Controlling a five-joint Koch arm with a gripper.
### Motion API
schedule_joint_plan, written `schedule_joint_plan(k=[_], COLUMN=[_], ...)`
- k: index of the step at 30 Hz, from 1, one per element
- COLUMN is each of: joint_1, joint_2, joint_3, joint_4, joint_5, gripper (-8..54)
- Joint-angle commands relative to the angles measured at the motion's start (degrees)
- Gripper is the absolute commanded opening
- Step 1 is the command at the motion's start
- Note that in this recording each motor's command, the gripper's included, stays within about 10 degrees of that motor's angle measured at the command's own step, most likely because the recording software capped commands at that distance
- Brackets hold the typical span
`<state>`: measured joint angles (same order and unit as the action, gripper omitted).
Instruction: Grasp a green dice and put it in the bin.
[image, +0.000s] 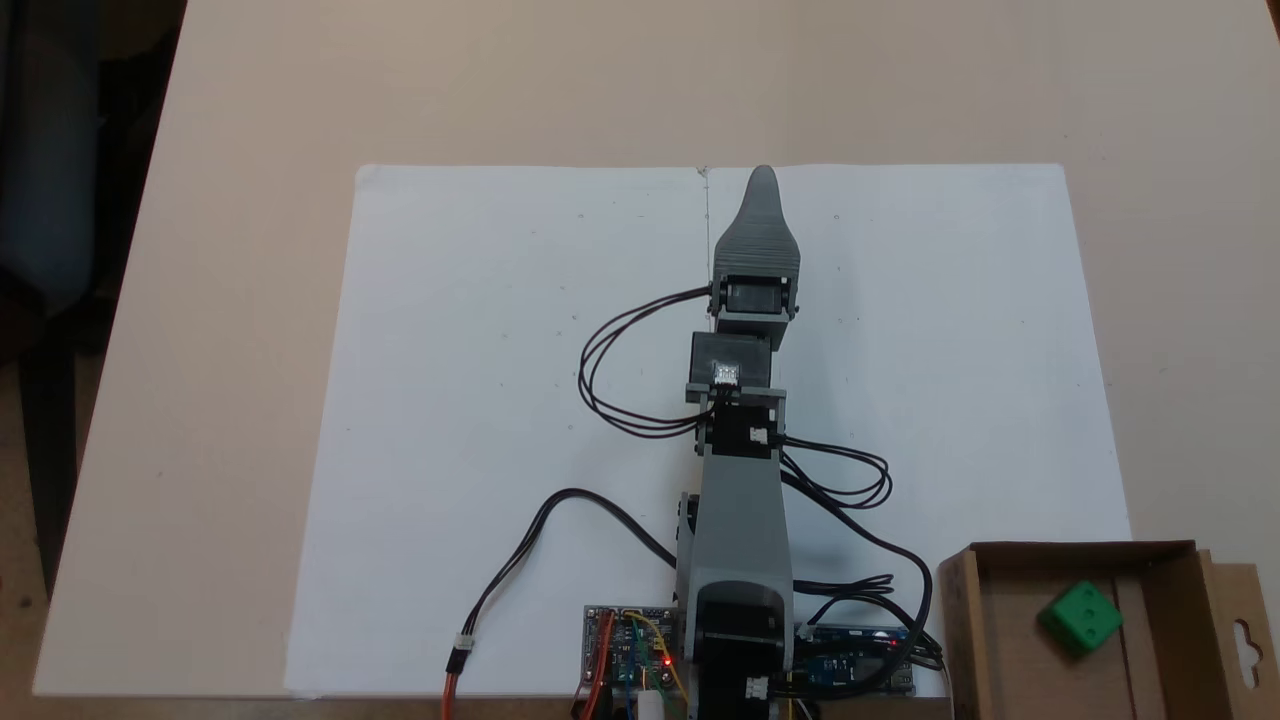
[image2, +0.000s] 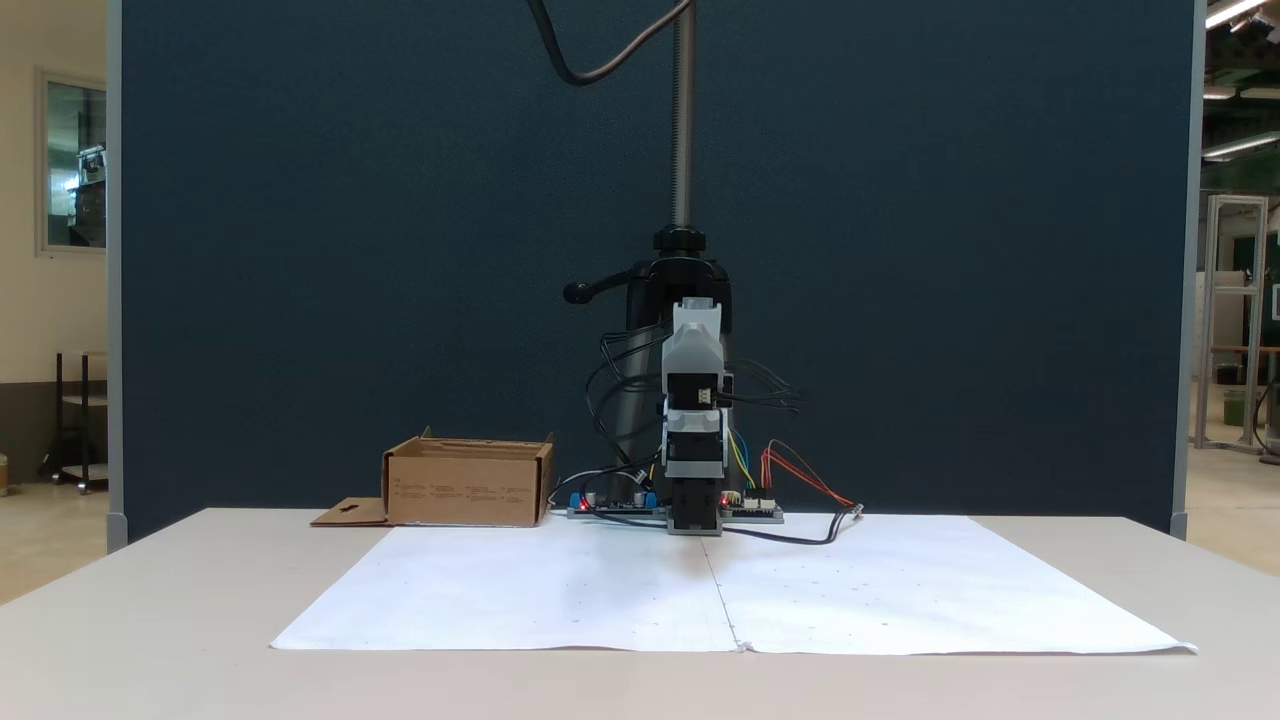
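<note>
The green dice (image: 1080, 617) is seen lying inside the bin (image: 960, 610), well apart from the gripper (image: 763, 180). Only one gripper tip is shown above the white paper (image: 500, 400), so its opening cannot be judged.

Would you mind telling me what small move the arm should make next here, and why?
Probably none beyond holding its pose: the green dice already lies inside the bin, apart from the gripper, which stretches out over the white paper far from the box. Whether its jaws are open cannot be told. At most, I would fold the arm back to rest.
</note>
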<state>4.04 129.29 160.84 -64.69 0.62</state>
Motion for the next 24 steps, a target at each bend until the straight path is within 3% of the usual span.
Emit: schedule_joint_plan(k=[1, 10, 24], joint_1=[0.62, 0.44, 0.44], joint_2=[6.5, 6.5, 6.5], joint_3=[-0.09, 9.67, 17.23], joint_4=[-9.3, -24.33, -28.04], joint_5=[0.44, 0.53, 0.62], gripper=[44.2, 44.6, 44.4])
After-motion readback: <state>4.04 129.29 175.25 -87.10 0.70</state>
